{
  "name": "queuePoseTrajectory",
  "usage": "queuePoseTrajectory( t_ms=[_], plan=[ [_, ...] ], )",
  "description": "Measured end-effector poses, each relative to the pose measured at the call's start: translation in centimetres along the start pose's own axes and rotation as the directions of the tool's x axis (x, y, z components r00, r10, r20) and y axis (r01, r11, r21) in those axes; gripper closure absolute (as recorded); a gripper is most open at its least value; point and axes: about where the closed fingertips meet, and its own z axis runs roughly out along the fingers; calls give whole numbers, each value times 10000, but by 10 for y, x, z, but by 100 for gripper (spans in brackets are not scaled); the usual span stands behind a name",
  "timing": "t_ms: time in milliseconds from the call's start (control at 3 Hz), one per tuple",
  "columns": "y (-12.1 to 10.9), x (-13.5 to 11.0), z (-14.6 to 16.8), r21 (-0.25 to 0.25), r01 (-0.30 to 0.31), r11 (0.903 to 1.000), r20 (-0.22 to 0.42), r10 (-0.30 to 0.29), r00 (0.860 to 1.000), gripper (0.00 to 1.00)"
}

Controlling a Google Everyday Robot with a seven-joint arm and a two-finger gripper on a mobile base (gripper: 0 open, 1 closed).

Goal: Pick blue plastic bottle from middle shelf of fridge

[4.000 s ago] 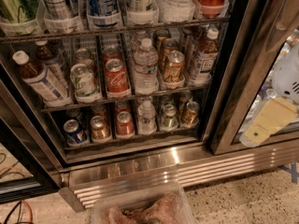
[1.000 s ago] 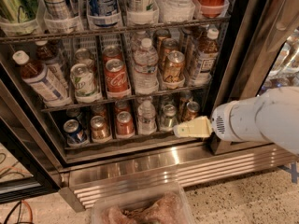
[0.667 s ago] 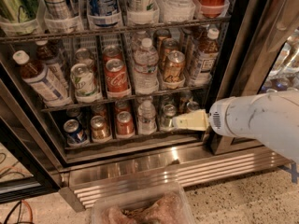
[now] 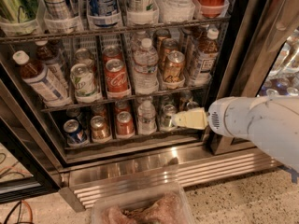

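The fridge [image 4: 236, 55] stands open, showing three wire tiers. On the middle shelf [image 4: 124, 98] the blue plastic bottle [image 4: 41, 80] leans at the far left, with a white cap, amber drink and pale blue-and-white label. A similar amber bottle [image 4: 204, 57] with a white label stands at the right end of that shelf. My gripper [image 4: 183, 119], cream-coloured on a white arm [image 4: 254, 125], points left in front of the right end of the lowest tier, below the middle shelf and far right of the blue bottle.
On the middle shelf stand a green-white can [image 4: 83, 81], a red cola can [image 4: 116, 76], a clear ribbed water bottle [image 4: 145, 65] and a gold can [image 4: 173, 65]. Short cans [image 4: 99, 128] and a small clear bottle fill the lowest tier. A steel grille [image 4: 196, 171] and a plastic tub [image 4: 140, 208] lie below.
The arm has come in from the right and moved left; the gripper now reaches the front of the lowest tier's right end. The bottles and cans have not moved.
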Motion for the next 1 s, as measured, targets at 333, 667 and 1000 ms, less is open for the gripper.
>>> queuePoseTrajectory(
  t_ms=[333, 667, 1000],
  plan=[
    [-5, -16, 2, 179, 248, 9995, 996, -264, 9947, 0],
    [-11, -30, 7, 286, 488, 9984, 1679, -529, 9844, 14],
    [-13, -38, 16, 247, 551, 9982, 1999, -590, 9780, 29]
  ],
)
